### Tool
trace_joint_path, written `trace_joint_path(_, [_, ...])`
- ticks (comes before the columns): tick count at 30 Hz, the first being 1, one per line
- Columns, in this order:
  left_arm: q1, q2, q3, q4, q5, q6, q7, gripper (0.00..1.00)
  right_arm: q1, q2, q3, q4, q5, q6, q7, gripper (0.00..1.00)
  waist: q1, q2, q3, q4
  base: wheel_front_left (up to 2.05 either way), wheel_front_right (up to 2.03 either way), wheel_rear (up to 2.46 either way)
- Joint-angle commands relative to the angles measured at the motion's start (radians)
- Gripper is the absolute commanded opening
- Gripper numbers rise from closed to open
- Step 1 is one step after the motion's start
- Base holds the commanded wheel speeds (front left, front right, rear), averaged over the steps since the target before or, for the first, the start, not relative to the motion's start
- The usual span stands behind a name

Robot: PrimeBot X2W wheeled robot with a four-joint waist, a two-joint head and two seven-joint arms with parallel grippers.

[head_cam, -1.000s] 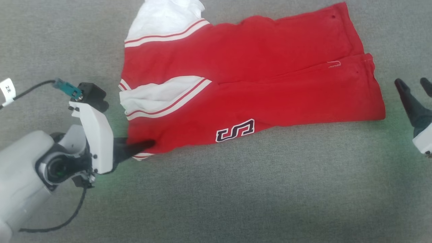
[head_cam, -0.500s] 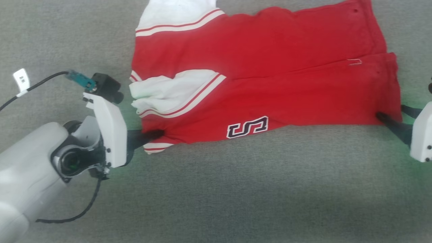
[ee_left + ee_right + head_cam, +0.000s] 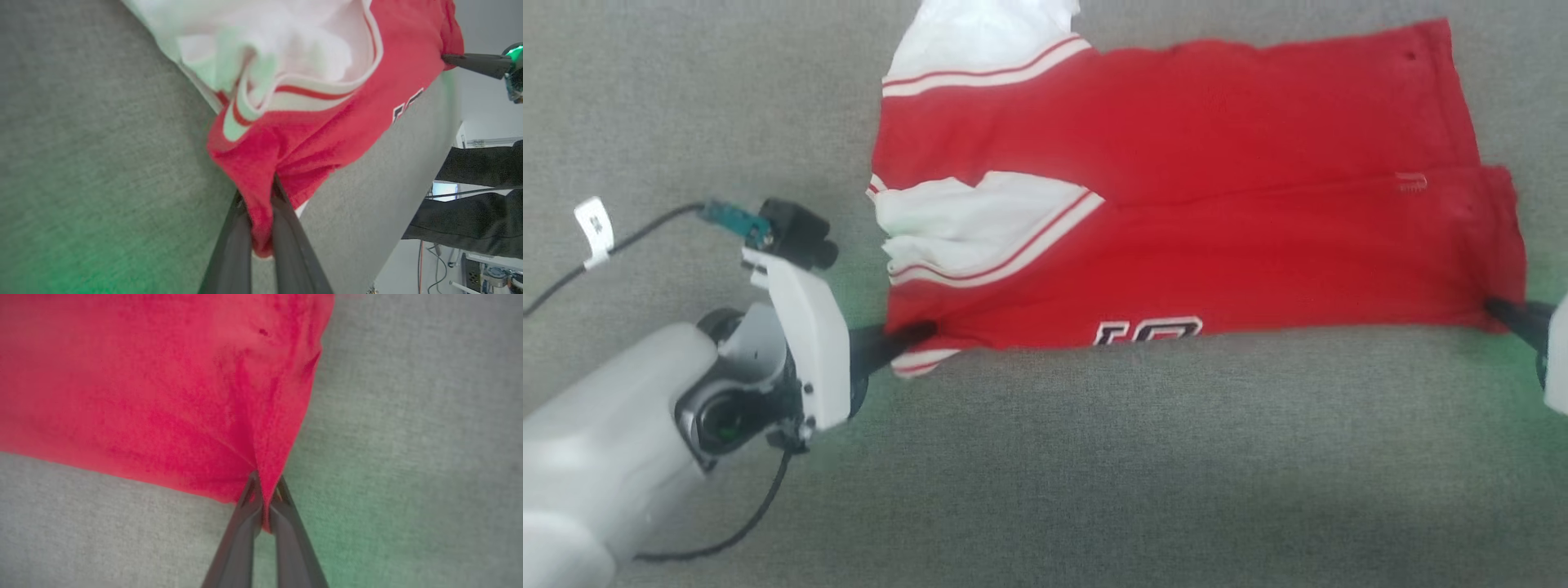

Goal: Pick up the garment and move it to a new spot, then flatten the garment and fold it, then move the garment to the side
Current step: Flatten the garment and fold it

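Observation:
The garment point(image 3: 1201, 245), a red jersey with white sleeve panels and striped trim, lies folded lengthwise on a grey carpet. My left gripper point(image 3: 915, 333) is shut on its near left corner, red cloth pinched between the fingers point(image 3: 259, 204). My right gripper point(image 3: 1494, 310) is shut on the near right corner, cloth gathered into a pleat at the fingertips point(image 3: 263, 486). The near edge is lifted and curls under, so just the top of the dark lettering point(image 3: 1147, 331) shows. The right gripper's fingers point(image 3: 474, 63) also appear at the far corner in the left wrist view.
Grey carpet point(image 3: 1094, 474) spreads on all sides of the garment. A black cable point(image 3: 621, 245) with a white tag trails from my left wrist. A person's dark trouser legs point(image 3: 474, 196) and room clutter stand past the carpet's edge in the left wrist view.
The right gripper came in from the right and closed on the garment's near right corner. The left gripper shut on the left corner. The near edge has risen, hiding most of the lettering. The head view shifted.

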Motion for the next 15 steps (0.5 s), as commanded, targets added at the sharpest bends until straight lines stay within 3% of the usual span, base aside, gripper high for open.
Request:
trace_joint_path(1, [0.044,0.018,-0.016,-0.010,0.022,0.004,-0.011,0.00,0.040,-0.005,-0.015,-0.006,-0.010,-0.001,-0.010,0.00,0.0000,0.0000,-0.025,0.004,0.00,0.00,0.00])
trace_joint_path(9, [0.150,0.135,-0.018,-0.156,0.027,0.004,-0.091,0.00,0.232,-0.003,-0.110,-0.122,-0.007,-0.001,0.013,0.00,0.0000,0.0000,-0.080,0.005,0.00,0.00,0.00])
trace_joint_path(15, [0.221,0.201,-0.027,-0.270,0.039,0.040,-0.138,0.00,0.397,0.033,-0.211,-0.237,-0.030,-0.001,0.025,0.00,0.0000,0.0000,-0.089,0.004,0.00,0.00,0.00])
